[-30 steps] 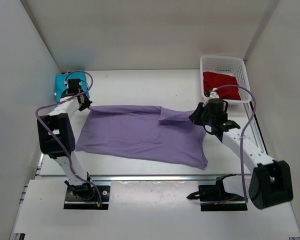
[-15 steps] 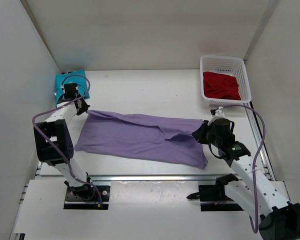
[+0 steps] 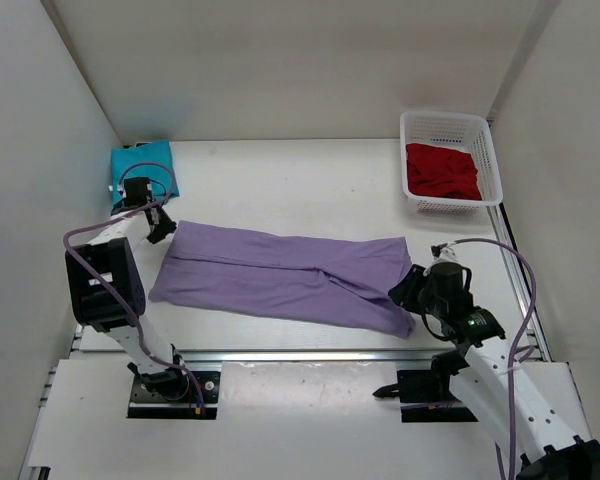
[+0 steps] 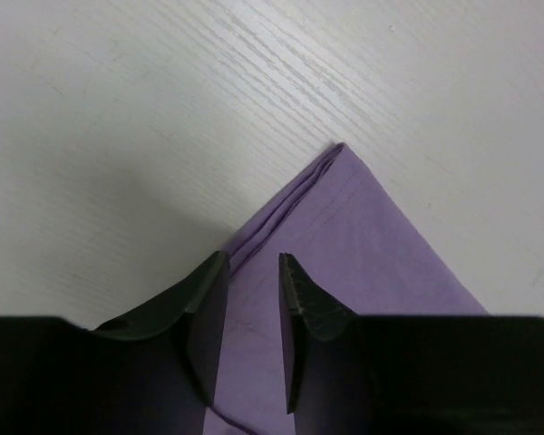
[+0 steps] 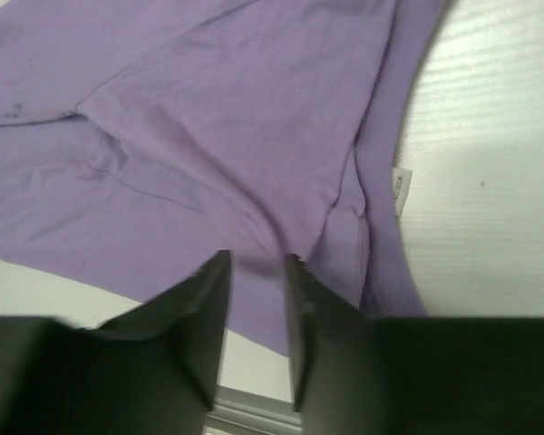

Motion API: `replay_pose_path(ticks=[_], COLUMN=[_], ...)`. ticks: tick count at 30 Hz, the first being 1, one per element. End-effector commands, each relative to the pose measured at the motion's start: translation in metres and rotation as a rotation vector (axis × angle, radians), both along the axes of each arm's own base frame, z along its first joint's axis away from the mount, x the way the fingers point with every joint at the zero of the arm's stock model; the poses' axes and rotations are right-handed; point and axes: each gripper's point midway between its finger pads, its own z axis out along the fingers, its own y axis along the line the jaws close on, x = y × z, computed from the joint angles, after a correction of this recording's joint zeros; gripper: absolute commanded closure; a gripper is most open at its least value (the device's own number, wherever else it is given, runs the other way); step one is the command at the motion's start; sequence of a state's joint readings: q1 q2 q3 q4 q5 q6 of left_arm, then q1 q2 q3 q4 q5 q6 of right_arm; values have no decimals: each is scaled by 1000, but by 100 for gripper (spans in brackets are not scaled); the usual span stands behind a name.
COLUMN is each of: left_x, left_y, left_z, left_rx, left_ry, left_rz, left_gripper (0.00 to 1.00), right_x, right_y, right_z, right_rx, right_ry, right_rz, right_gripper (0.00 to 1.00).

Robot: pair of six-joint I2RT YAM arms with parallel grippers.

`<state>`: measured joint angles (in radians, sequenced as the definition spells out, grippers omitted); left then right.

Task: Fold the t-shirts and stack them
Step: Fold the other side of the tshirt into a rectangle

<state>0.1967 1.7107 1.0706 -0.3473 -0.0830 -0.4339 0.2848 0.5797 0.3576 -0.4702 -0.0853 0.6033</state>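
From my station I see the lavender t-shirt (image 3: 285, 277) lying folded into a long band across the middle of the table (image 3: 280, 180), running from the left arm's side down toward the right arm's side. The left gripper (image 4: 252, 299) sits over the band's far left corner; in the left wrist view its dark jaws stand slightly apart with purple cloth showing in the gap, and I see no fabric pinched between them. The right gripper (image 5: 256, 299) hangs over the near right end of the same shirt, its jaws also parted a little, cloth below them but nothing clamped that I can make out. In the right wrist view a small white tag (image 5: 400, 188) pokes out at the shirt's edge; there is print on it, but it is too small for me to read. The teal t-shirt (image 3: 143, 165) lies folded at the far left corner of the table, just beyond the left gripper. The red t-shirt (image 3: 441, 170) is bunched inside the white lattice basket (image 3: 450, 127) at the far right.
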Motion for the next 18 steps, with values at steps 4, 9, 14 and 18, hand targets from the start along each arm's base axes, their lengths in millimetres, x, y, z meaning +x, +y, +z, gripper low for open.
replay_pose_path(ticks=[4,9,14,18], left_x=[13,21,-4,-44], left_y=[-18,-85,-187,-233], left_z=[61,96,108,90], left_rx=[-6,-55,-219,-325], left_ry=[-193,-303,-392,-407], left_rz=[-7,-165,-365,-460], left_gripper=[61,59,61,64], right_x=[18,22,27,47], right_y=[-5,52,121,146], right_z=[43,34,20,8], right_rx=[-129,-191,-245,-289], right_ry=[-117,-125,-122,-137], right_rz=[-17,245,504,582], right_gripper=[69,93,100,95])
